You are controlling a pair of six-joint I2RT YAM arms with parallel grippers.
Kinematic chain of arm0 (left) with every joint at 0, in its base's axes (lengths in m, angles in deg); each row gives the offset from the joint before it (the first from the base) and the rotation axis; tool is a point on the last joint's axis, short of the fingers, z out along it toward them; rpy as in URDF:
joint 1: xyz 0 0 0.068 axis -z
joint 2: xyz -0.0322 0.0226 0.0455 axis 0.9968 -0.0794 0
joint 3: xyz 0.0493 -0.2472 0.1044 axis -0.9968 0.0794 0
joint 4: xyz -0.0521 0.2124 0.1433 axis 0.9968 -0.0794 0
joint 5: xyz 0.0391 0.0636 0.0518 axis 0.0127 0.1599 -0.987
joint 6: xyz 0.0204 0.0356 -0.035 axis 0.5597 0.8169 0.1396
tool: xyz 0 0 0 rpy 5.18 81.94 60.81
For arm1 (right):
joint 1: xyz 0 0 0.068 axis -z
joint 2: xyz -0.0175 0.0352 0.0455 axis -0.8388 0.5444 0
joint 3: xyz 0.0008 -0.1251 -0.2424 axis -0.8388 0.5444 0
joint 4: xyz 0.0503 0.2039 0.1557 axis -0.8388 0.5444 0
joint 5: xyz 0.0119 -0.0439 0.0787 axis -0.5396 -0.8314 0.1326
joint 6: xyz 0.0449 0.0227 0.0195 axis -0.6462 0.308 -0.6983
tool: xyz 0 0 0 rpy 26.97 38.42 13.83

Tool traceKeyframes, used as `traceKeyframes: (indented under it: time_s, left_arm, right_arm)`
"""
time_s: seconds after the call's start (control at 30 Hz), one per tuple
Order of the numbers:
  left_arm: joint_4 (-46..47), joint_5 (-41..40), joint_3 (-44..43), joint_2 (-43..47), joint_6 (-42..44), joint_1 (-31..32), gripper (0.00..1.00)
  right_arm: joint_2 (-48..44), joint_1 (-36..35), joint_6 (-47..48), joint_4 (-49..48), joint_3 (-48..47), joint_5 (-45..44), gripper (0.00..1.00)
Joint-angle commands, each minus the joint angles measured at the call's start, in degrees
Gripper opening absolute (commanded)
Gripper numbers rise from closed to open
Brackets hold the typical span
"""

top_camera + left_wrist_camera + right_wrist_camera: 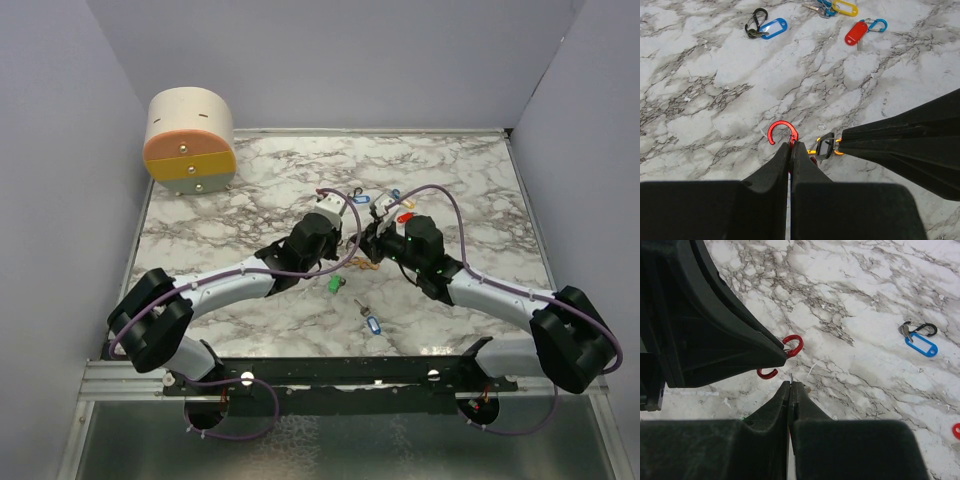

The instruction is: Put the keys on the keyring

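Observation:
My left gripper (345,240) (791,145) is shut on a red C-shaped keyring clip (781,131), held well above the marble table. The clip also shows in the right wrist view (793,345). My right gripper (366,240) (790,385) is shut on a small key, right beside the clip; a thin metal tip pokes out of its fingertips. Loose on the table are a blue-tag key (772,28) on a black clip, a red-tag key (856,32) on a blue clip, a yellow-tag key (845,7), a green-tag key (334,284) and another blue-tag key (373,324).
A round cream, orange and yellow drawer box (190,140) stands at the back left corner. Grey walls close the table on three sides. The two arms meet at the table's middle, fingertips almost touching. The black clip with the blue tag (921,346) lies behind my right gripper.

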State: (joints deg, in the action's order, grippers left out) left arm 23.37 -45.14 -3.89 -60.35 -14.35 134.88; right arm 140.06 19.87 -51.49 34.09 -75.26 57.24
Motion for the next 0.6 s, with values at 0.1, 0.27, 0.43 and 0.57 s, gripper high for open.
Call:
traceKeyframes:
  time_s: [0.1,0.27,0.43,0.57]
  left_arm:
    - [1.8,1.1,-1.6,0.7,1.0,1.5,0.00]
    - [1.7,1.2,-1.9,0.4,1.1,2.1,0.00]
    - [1.7,0.9,-2.3,0.3,1.2,2.3,0.00]
    - [1.8,0.7,-2.5,-0.1,1.4,2.4,0.00]
  right_arm:
    - [1.8,-1.1,1.4,-1.8,-0.8,0.8,0.01]
    - [1.9,-1.4,1.7,-1.6,-0.9,0.8,0.01]
    - [2.0,-1.6,1.9,-1.4,-1.2,1.1,0.01]
    - [1.9,-1.9,2.0,-1.1,-1.2,1.2,0.01]
